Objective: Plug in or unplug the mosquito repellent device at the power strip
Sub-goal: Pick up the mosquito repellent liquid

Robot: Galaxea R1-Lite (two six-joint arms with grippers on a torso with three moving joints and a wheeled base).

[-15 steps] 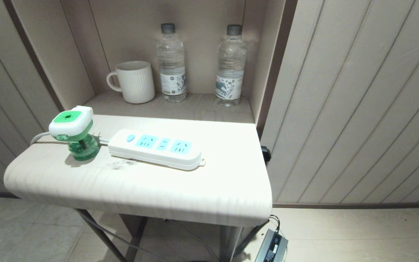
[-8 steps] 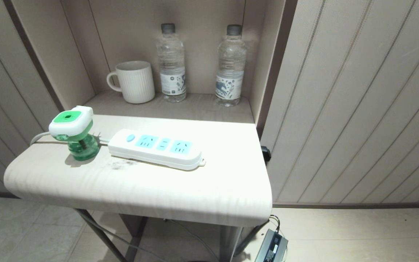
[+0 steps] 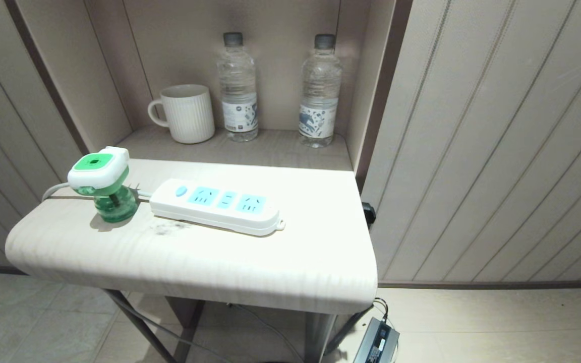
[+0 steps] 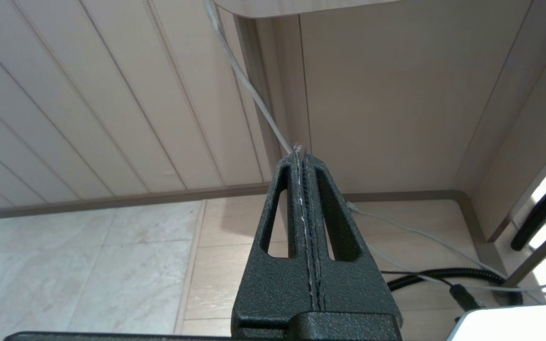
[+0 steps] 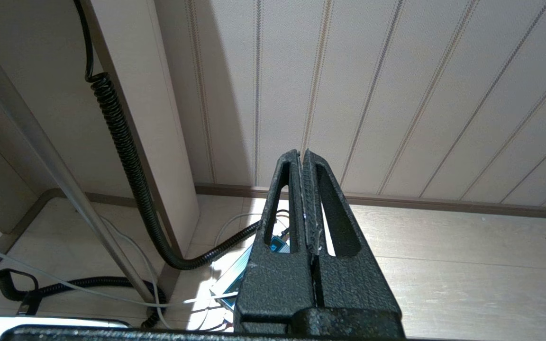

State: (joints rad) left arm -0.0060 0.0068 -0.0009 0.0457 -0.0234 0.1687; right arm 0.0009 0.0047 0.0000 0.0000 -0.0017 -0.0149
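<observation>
- While the mosquito repellent device [image 3: 100, 182] stands unplugged near the surface's [image 3: 210, 262] left edge — beside the power strip [image 3: 217, 205] — plugging remains.
- We keep both pincers — left pincer [image 4: 303, 154], right pincer [image 5: 300, 155] — pressed together, low, below the surface.

The pale wooden table [image 3: 270, 272] carries the mosquito repellent device [image 3: 103, 182] standing just beside the power strip [image 3: 216, 205].

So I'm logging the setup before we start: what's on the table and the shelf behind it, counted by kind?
Water bottles: 2
Mug: 1
Power strip: 1
Mosquito repellent device: 1, standing beside the strip, not plugged in
Total: 5
</observation>
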